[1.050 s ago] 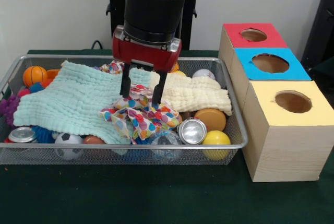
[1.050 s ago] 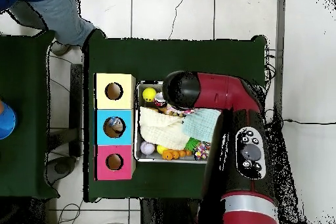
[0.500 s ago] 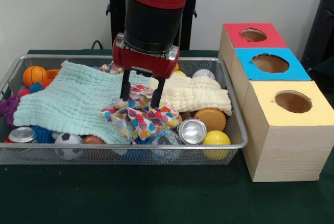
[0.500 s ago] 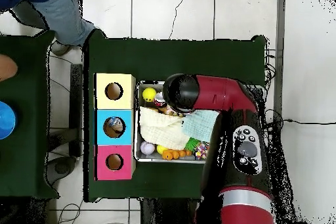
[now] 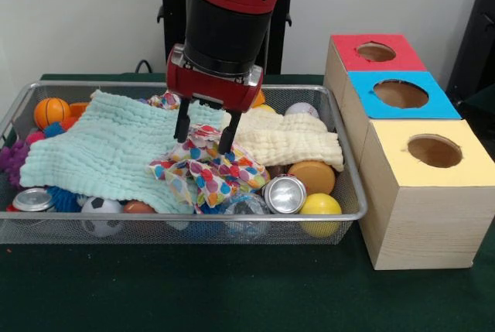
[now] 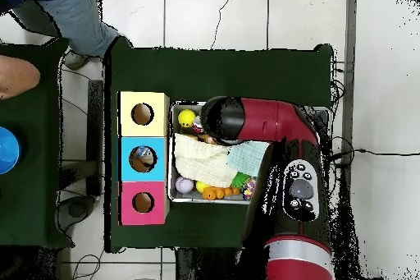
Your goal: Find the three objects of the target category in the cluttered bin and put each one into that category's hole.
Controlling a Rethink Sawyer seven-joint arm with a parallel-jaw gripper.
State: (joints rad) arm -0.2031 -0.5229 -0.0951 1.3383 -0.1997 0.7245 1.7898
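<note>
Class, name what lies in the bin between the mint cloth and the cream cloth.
In the front view, the spotted cloth lies between the mint cloth and the cream cloth, with the tool just above it.

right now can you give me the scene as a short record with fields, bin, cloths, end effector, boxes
bin: wire mesh bin on a green table, full of clutter
cloths: mint cloth, cream cloth, dotted cloth bunched in the middle
end effector: end effector open, tips at the top of the dotted cloth, nothing visibly held
loose items: basketball, soccer ball, silver can, yellow ball
boxes: red box, blue box, yellow box in a row beside the bin, each with a round hole on top
</note>
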